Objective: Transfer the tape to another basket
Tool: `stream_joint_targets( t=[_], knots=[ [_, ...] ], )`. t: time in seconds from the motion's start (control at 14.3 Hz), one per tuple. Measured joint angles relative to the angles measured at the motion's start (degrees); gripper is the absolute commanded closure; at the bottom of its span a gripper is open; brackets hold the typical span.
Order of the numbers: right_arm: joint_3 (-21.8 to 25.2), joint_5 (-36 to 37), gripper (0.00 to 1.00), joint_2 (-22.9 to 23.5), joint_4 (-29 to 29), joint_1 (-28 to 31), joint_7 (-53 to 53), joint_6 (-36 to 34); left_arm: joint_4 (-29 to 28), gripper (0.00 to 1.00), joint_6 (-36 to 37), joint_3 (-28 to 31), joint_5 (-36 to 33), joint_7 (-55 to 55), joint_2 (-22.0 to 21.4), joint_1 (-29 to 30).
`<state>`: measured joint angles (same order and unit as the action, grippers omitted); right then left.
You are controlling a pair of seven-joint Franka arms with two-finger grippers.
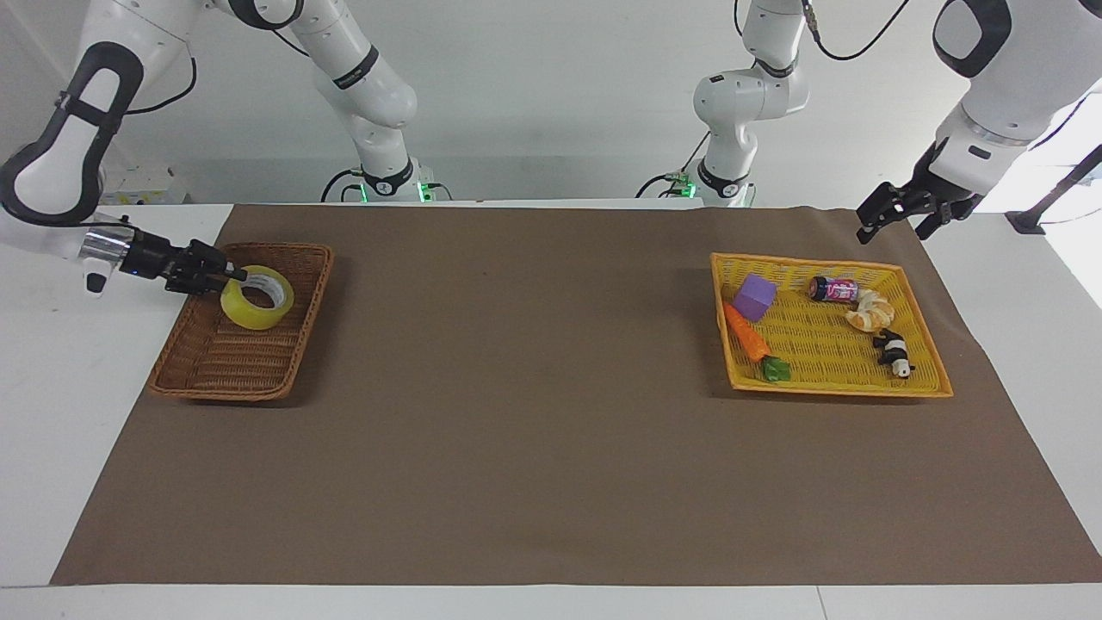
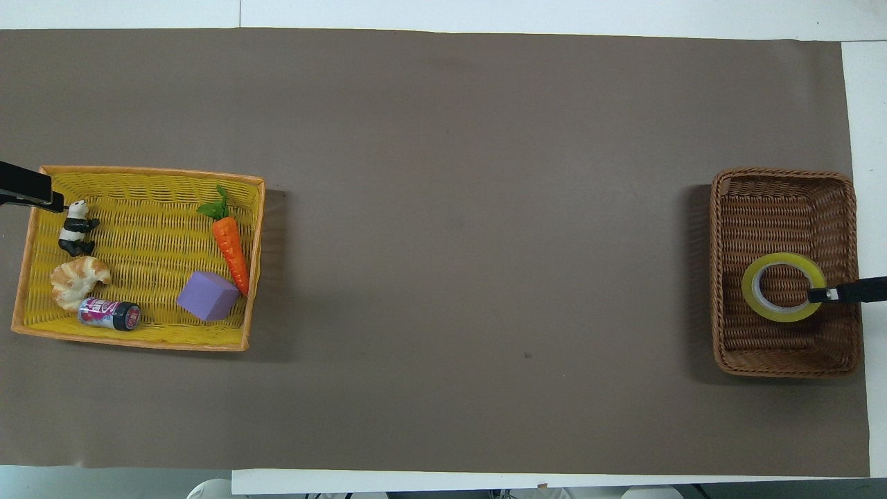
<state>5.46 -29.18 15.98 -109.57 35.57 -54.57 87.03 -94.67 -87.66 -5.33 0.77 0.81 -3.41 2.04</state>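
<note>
We note the right gripper (image 1: 234, 277) at the right arm's end of the table, pinching the wall of the tape (image 1: 256, 297), which sits low inside the brown basket (image 1: 225, 366), in the part nearer the robots. Toward the left arm's end, the yellow tray (image 1: 928, 366) carries a purple block (image 1: 755, 297), carrot (image 1: 747, 334), can (image 1: 833, 289), croissant (image 1: 871, 312) and panda (image 1: 894, 353). The left gripper (image 1: 887, 213) waits above the brown mat (image 1: 534, 430) near the tray's corner, fingers spread.
</note>
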Motion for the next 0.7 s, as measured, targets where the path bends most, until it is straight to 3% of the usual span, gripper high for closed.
stream_joint_targets(
  t=[0.21,0.28,0.42,0.7],
  knots=[
    [-0.03,0.02,0.99,1.44,0.02,0.01,-1.14,1.22,0.41,0.0,0.82,-0.05,-0.13,0.0,0.0,-0.67],
    [0.0,0.02,0.87,1.78,0.16,0.02,-1.32,1.21,0.45,0.0,0.86,-0.03,-0.13,-0.02,0.02,-0.86],
    [-0.01,0.04,0.0,1.83,0.4,0.02,-1.5,1.1,0.46,0.0,0.87,-0.03,-0.15,-0.02,0.04,-1.53],
    [-0.58,2.45,0.0,1.85,0.53,-0.53,-4.04,2.61,0.47,0.0,0.93,-0.03,-0.26,-0.02,0.53,-1.86]
  ],
)
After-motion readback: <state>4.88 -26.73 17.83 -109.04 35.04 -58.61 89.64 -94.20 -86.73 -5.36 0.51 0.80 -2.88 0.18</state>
